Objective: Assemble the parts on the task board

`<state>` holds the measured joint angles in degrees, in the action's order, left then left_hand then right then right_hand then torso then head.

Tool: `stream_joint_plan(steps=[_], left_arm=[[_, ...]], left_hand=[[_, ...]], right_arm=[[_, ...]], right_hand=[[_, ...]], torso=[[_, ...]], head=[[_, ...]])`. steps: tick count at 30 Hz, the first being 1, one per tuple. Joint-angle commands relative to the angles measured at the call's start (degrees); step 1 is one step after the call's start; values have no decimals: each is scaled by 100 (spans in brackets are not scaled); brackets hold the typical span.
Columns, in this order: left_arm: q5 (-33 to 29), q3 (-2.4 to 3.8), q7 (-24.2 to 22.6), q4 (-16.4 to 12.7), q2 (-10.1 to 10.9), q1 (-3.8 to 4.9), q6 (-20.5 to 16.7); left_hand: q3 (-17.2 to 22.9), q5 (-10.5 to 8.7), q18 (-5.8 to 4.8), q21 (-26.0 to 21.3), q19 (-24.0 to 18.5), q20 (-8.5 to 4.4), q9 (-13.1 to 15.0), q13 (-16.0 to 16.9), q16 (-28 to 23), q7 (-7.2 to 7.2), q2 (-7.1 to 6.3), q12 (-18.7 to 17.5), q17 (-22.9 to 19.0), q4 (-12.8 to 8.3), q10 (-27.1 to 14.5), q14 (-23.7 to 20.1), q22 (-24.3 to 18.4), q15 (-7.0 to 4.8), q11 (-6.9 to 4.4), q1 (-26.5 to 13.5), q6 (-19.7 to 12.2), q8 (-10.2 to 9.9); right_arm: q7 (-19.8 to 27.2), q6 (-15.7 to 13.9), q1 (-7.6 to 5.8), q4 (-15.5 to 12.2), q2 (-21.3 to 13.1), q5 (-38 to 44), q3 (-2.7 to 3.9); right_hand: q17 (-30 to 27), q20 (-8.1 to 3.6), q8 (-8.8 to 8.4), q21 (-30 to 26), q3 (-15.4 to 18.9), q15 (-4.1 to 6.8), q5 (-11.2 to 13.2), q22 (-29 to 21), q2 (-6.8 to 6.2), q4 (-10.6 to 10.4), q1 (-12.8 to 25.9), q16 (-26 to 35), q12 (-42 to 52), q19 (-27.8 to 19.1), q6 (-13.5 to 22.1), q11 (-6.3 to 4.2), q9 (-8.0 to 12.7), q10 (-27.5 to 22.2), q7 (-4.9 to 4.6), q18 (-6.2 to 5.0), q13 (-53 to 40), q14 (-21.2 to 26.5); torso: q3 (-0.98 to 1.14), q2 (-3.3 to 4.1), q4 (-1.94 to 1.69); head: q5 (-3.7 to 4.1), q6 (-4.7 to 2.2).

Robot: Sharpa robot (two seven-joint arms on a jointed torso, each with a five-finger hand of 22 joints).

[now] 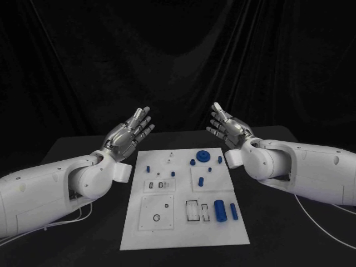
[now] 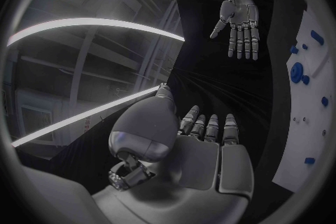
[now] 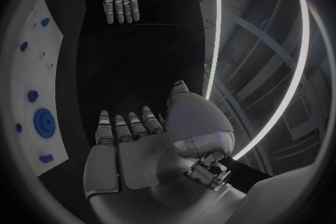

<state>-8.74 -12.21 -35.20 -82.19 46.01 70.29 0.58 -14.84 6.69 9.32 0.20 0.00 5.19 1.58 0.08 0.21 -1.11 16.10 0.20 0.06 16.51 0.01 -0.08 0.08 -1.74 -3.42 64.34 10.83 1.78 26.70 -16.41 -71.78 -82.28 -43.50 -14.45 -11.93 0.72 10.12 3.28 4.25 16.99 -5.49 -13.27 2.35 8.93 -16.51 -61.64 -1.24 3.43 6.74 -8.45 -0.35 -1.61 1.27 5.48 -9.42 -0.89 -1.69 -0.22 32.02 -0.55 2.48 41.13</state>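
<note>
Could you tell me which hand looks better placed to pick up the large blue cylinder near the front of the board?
Probably the right hand: the large blue cylinder lies on its side of the task board. Both hands are open and raised.

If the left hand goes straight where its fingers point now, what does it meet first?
Probably nothing: the left hand points up and away beyond the board, toward the dark curtain. Depth is unclear.

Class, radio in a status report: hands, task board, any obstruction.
Left hand and right hand open, raised beyond the board. Task board untouched, blue parts lying loose. Nothing in the way.
</note>
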Motion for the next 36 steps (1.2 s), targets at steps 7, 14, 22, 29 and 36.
stream_joint_plan(steps=[7,14,22,29,36], left_arm=[[680,6,-436,29,228,-14,305],[787,7,-488,-132,471,-9,190],[812,7,-450,-539,739,54,-117],[815,8,-430,-675,789,167,-92],[853,8,-463,-796,886,244,-136]], left_hand=[[29,634,100,-20,0,306,28,74,-21,88,-2,118,-6,12,201,8,-8,3,159,612,276,81],[90,1264,101,26,54,428,70,137,17,228,-13,439,18,17,365,35,25,148,320,1147,631,210],[203,1895,92,-7,17,310,73,136,-21,221,20,586,-6,25,320,8,3,52,282,1436,848,247],[237,2020,89,-20,0,284,73,135,-21,239,21,615,-6,25,296,8,-8,66,294,1525,881,227],[235,2097,78,-20,0,258,77,137,-21,266,1,673,-6,26,290,8,-8,92,320,1582,950,215]], right_arm=[[-625,971,-255,49,-64,755,6],[-1432,894,-707,97,-146,2528,6],[-2482,777,-1226,-113,-247,7091,6],[-2930,998,-1338,-437,-338,10490,6],[-3194,1183,-1361,-578,-352,11662,6]], right_hand=[[232,595,168,684,-65,-535,-102,209,-77,120,-452,-596,756,1698,-216,529,-33,391,-316,-46,-123,-1496],[715,427,593,1728,-332,-310,-906,523,-151,1067,-1855,-2131,2601,4369,-1164,990,-173,2202,-795,-80,-370,-4819],[871,-301,1051,2154,-559,408,-143,613,-300,1308,-2350,-2246,2500,6353,-2805,682,-298,4093,-980,-98,-263,-7096],[1476,-632,975,2548,-905,772,172,871,-533,1237,-2373,-2797,1533,7185,-3484,315,-303,4480,-553,-99,-278,-8052],[2546,-663,464,3492,-1544,794,170,1743,-888,1224,-2174,-4408,774,6872,-3683,323,-310,4708,-487,-85,-306,-7539]], torso=[[-3,6,2],[-12,14,-1],[-58,64,-13],[-136,235,-92],[-203,417,-226]], head=[[8,282],[2,465],[-10,628],[-4,582],[125,577]])
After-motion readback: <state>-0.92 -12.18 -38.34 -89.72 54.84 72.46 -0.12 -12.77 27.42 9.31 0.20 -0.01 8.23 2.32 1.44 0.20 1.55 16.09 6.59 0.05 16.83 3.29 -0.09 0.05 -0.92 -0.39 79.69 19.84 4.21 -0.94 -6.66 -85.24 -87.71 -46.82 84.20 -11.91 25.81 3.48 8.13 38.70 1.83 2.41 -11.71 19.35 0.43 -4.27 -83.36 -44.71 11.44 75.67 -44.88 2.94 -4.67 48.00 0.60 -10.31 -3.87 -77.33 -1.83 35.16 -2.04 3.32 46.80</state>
